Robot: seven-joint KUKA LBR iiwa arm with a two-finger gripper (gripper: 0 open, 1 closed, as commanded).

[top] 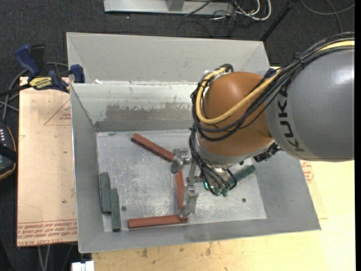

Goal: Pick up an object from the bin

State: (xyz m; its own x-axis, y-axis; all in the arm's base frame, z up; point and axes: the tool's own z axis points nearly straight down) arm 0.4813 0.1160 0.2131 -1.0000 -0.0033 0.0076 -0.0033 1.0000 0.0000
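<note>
Fingers [190, 201] of mine stand spread apart, low over the floor of the grey metal bin [141, 179], gripping nothing. A slim reddish-brown stick [179, 189], perhaps wood or plastic, lies just beside them near the front middle. I judge it light, stiff and sturdy, but thin enough to pivot, so I would pinch it across its narrow width at mid-length.

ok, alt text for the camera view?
The gripper is down near the floor of the grey bin, over a reddish-brown stick at mid-bin. A second stick lies behind it, a third stick at the front, and two dark grey-green bars at the left.
</note>
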